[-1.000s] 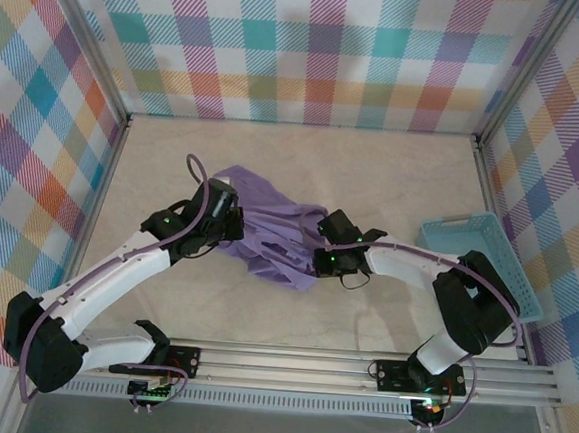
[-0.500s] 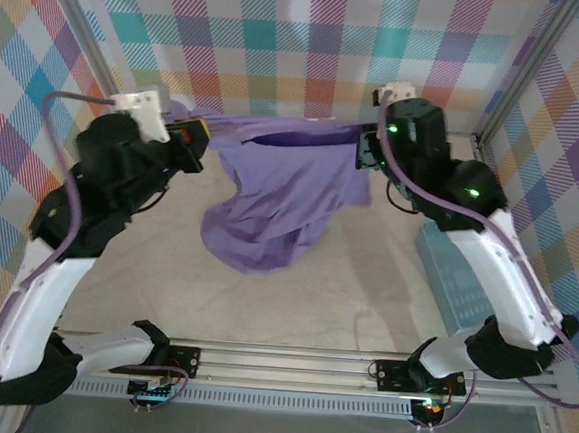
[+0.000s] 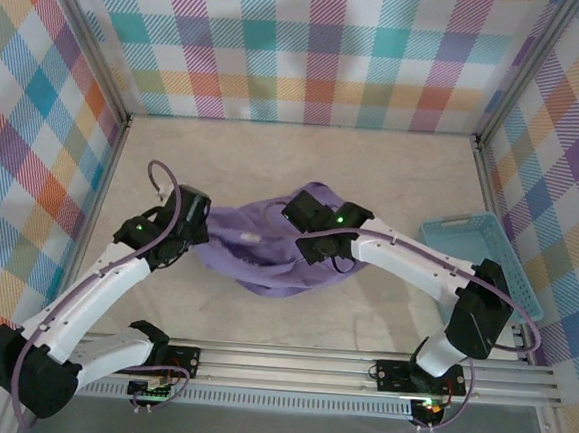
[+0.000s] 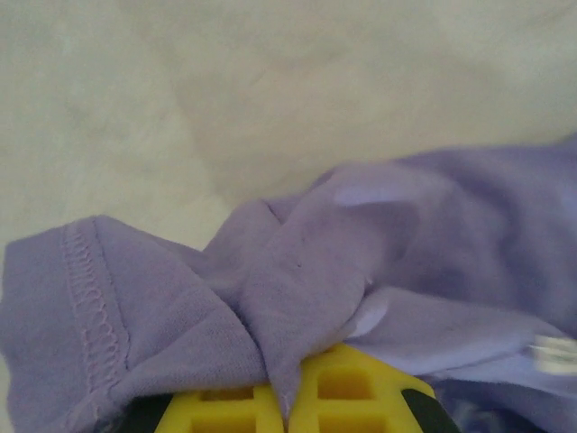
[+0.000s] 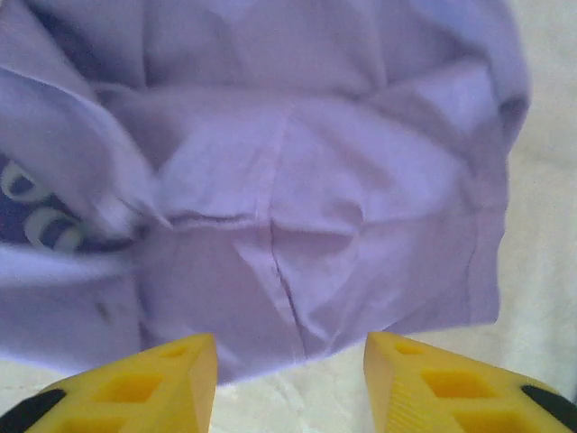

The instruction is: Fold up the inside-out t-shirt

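Top external: shirt [image 3: 256,259] is a crumpled lavender heap, mid-table [image 3: 274,155], flat between the two arms. Thin fabric, print mostly hidden, lots of soft folds, no clear outline of sleeves or collar. Small white tag [image 3: 251,237] shows on top of the heap. Basket [image 3: 477,251] sits well apart at the right edge.

Left gripper [image 3: 196,231] is raised at the heap's left edge. Left wrist view: left gripper [image 4: 288,397] has its yellow jaws pressed together with a ridge of shirt [image 4: 451,225] pinched in the seam between them. Stitched hem [image 4: 90,307] runs down the left side, with exposed overlock loops. White tag [image 4: 552,352] is at far right, blurred. Bare table [image 4: 270,90] lies beyond.

Right gripper [image 3: 308,236] is over the heap's upper right part. Right wrist view: right gripper [image 5: 288,347] has its jaws spread wide with nothing gripped. Shirt [image 5: 315,198] lies just ahead of the tips, a seam running down its middle and the cloth edge ending in the gap. Table [image 5: 550,271] shows at right and below. A dark patch with pale loops at far left is part of the print, too blurred to read.

Diff vs 0.5 s ago: both arms were raised high near the back wall with the shirt stretched and hanging between the grippers. Now both are lower, but still above the table, and the shirt is back in a heap. The right has let go; the left still grips. Vs 1.0 s ago: the heap is in roughly the same spot, and the right gripper sits further onto it.
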Tool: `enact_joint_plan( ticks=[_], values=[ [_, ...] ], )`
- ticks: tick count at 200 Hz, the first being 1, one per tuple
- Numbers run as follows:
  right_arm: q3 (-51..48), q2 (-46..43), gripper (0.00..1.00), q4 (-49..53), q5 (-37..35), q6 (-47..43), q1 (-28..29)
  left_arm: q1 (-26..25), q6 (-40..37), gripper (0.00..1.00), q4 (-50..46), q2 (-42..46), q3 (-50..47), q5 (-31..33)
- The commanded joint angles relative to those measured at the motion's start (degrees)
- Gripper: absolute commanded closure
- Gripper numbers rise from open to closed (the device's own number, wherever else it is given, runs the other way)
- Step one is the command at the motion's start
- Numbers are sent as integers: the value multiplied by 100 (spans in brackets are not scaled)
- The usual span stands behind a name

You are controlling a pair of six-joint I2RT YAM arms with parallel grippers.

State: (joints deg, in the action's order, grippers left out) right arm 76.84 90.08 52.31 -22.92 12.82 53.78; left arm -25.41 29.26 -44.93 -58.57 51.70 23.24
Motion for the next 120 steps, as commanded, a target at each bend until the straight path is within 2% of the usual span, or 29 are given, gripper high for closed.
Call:
enact_joint_plan(
  ticks=[1, 24, 38, 65, 120],
  values=[
    [-354, -754, 47, -581, 523, 265, -416, 339, 354, 100, 349, 250, -484, -276],
    [-1036, -1087, 42, -1030, 1102, 155, -904, 478, 421, 100, 550, 312, -834, -453],
    [-1362, -1110, 39, -1277, 1134, 141, -986, 532, 425, 100, 573, 329, -917, -448],
    [-1586, -542, 40, -1445, 1092, 308, -1187, 579, 365, 100, 616, 347, -963, -456],
    [-1506, 243, 43, -2079, 1577, 422, -1291, 598, 331, 100, 658, 324, -1019, -565]
  ],
)
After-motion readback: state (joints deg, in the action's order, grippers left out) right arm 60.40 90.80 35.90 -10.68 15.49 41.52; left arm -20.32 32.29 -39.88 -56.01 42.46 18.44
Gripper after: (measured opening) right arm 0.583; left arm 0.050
